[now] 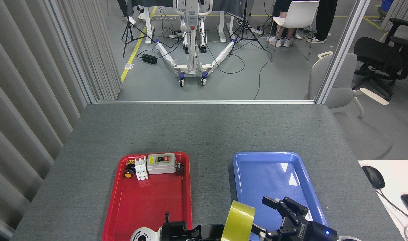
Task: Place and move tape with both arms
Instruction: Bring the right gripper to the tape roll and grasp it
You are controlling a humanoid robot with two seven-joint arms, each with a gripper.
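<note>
The tape (238, 221), a wide yellow roll, stands on edge at the bottom centre, held up between the two trays. My left gripper (213, 232) comes in from the bottom edge and is shut on the roll's left side. My right gripper (270, 217) is open, fingers (270, 202) spread, just right of the roll over the near part of the blue tray (274, 167). No gap shows between its lower finger and the roll.
The red tray (150, 201) at left holds a grey switch box (161, 163), a white breaker (141, 168) and a small orange knob (128, 173) at its far end. A white desk with a mouse (373, 176) lies right of the grey table (204, 130).
</note>
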